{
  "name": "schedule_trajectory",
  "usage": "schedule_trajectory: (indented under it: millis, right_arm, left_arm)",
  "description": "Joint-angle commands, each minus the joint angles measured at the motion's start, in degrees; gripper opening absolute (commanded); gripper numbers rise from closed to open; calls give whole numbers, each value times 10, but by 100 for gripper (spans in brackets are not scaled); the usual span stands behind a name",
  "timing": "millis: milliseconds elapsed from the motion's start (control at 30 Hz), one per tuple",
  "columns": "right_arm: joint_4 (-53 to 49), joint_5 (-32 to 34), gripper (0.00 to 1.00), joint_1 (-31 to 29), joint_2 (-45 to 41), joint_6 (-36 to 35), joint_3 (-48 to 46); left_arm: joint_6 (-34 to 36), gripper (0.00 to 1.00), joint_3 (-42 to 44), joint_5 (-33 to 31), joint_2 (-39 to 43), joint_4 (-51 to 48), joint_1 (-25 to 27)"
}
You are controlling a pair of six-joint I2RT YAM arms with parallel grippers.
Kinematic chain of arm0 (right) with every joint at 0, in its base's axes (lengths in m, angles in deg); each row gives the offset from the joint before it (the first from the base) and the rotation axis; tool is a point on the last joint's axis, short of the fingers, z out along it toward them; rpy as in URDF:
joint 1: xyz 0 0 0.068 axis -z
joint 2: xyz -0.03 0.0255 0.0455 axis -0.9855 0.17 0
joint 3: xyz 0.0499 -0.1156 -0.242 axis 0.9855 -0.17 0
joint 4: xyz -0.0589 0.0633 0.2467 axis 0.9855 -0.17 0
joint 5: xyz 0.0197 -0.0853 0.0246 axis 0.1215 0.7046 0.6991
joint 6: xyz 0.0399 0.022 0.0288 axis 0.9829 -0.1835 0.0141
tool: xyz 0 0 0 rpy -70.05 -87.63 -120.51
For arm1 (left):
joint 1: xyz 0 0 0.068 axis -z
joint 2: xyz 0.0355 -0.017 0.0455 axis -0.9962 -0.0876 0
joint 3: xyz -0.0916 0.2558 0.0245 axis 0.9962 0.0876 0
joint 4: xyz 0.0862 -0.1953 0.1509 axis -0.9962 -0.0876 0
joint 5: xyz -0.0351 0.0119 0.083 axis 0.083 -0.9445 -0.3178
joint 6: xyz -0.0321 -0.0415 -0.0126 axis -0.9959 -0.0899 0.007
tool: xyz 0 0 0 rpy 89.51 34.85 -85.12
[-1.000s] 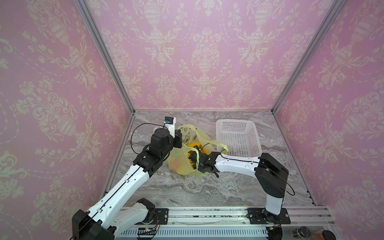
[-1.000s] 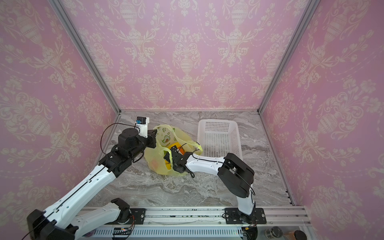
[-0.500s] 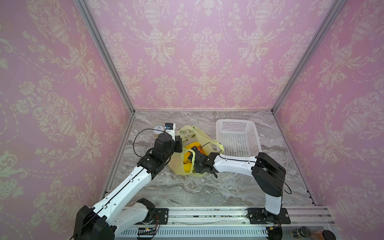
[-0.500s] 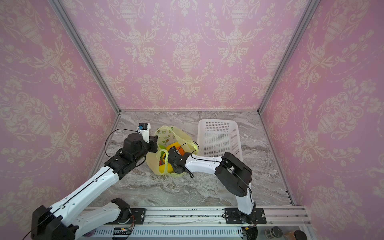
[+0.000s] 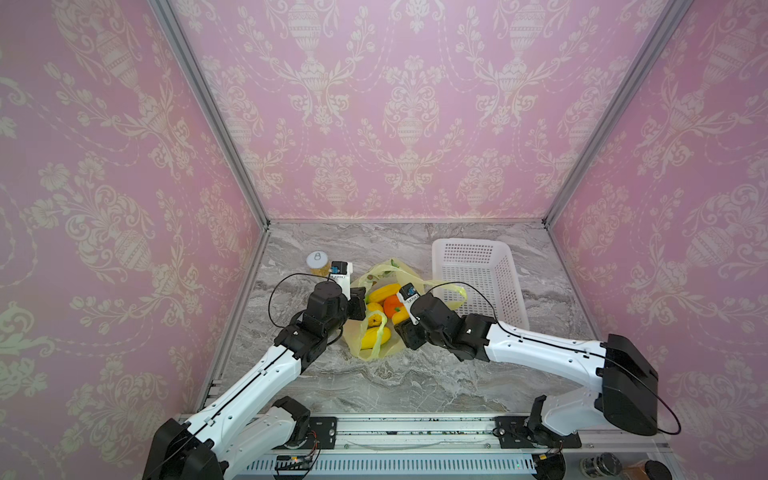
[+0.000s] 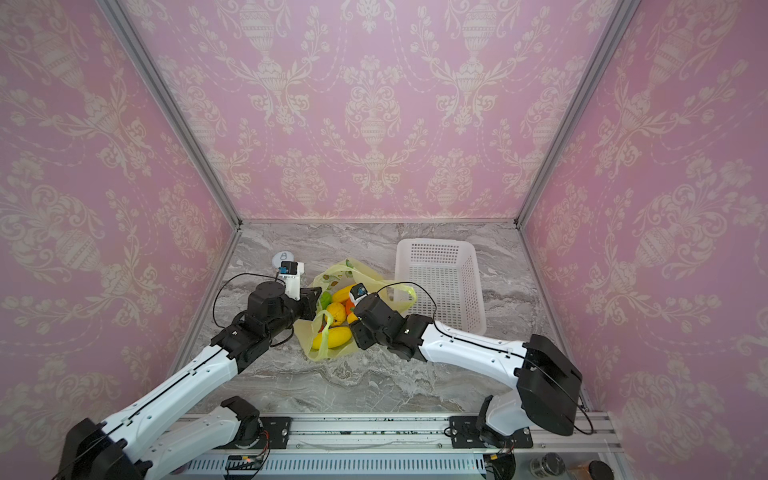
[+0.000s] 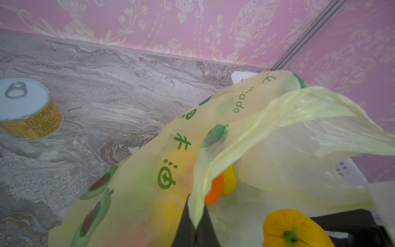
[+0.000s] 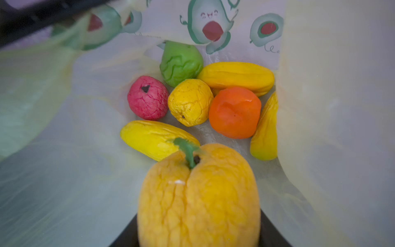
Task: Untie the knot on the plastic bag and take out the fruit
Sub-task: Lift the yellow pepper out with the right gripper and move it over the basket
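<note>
As the left end effector (image 7: 195,216) pinches the bag (image 7: 136,184) open, the right end effector (image 8: 198,235) should lift its gripped fruit (image 8: 198,192) clear.

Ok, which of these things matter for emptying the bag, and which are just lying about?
Job: plastic bag, its edge pinched in the left gripper; fruit inside; yellow-orange fruit held by the right gripper.
Lying about: pull-tab can; white basket, possibly a drop spot.
</note>
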Motion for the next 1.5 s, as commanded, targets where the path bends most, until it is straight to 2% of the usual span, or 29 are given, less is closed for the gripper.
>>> schedule_trajectory:
  millis: [0, 167, 367, 433, 567, 700, 800, 867, 900, 967, 1067, 1100, 1167, 1267, 1467]
  right_arm:
    - [23, -27, 32, -2, -75, -15, -24]
    - [0, 0, 25, -1, -215, -14, -62]
    - [-56, 148, 20, 9, -401, -9, -120]
    - [-63, 183, 21, 27, -457, -6, -148]
    - [-71, 197, 20, 81, -506, 14, -185]
    - [-77, 207, 16, 144, -464, 39, -199]
    - [-69, 158, 12, 204, -405, 62, -205]
    - [-39, 106, 12, 240, -371, 71, -218]
    - [-24, 83, 12, 259, -349, 77, -224]
    - [-1, 51, 12, 282, -311, 85, -228]
    - [6, 35, 12, 298, -251, 86, -212]
    - [4, 34, 11, 301, -232, 84, -204]
    - [11, 33, 10, 303, -204, 85, -201]
    - [37, 23, 12, 307, -174, 87, -206]
    - [30, 21, 12, 313, -100, 76, -171]
  left_arm:
    - [-8, 0, -2, 22, 6, 13, 1]
    - [-11, 2, 9, 9, 21, 20, 1]
    - [-9, 1, -1, 2, 19, 4, 1]
    - [-11, 1, 1, 5, 16, 8, 0]
    - [-15, 0, -4, 8, 9, 2, 0]
    - [-13, 6, -1, -12, 24, -8, 0]
    - [-15, 9, 2, -6, 32, -8, 0]
    - [-4, 6, 8, 23, 36, 1, 0]
    - [-3, 0, 18, 31, 38, 15, 0]
    - [-18, 0, 46, 22, 45, 55, -1]
    - [32, 0, 99, 96, 72, 124, -1]
    - [21, 4, 113, 91, 85, 142, -1]
    - [21, 4, 101, 76, 100, 107, -1]
    - [54, 0, 45, 92, 87, 24, -1]
    - [39, 0, 32, 100, 38, 17, -1]
